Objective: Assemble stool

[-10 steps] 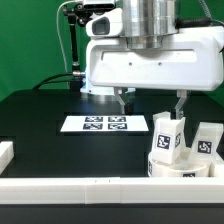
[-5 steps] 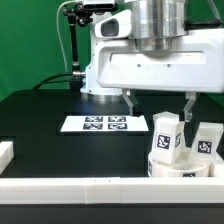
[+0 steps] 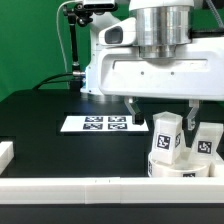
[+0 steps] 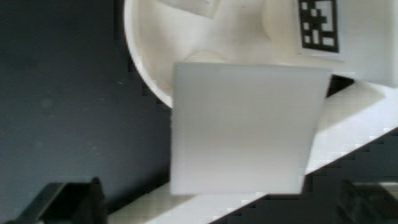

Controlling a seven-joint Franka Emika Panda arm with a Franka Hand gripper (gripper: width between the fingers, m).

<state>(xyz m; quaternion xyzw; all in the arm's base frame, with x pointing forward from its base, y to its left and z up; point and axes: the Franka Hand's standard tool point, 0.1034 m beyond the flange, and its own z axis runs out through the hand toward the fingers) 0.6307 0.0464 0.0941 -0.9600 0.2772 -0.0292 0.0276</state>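
- The robot arm's two-finger gripper (image 3: 164,112) hung with its jaws spread wide and held nothing; one dark finger (image 3: 136,112) stood toward the exterior view's left and the other over the stool parts.
- The round white plastic disc seat (image 3: 177,166) of the stool lay on the black table (image 3: 60,125) at the exterior view's lower right, just behind the long white border rail (image 3: 100,188).
- A small blocky white leg (image 3: 166,135) with a black-and-white square tag stood upright on the seat, between the open fingers.
- A second tagged white leg (image 3: 207,141) stood close beside it, toward the exterior view's right.
- The flat white marker board (image 3: 104,124) lay on the table, left of the legs in the exterior view.
- In the wrist view, a plain white block face (image 4: 246,125) filled the middle, with the seat's curved rim (image 4: 143,70) behind it.
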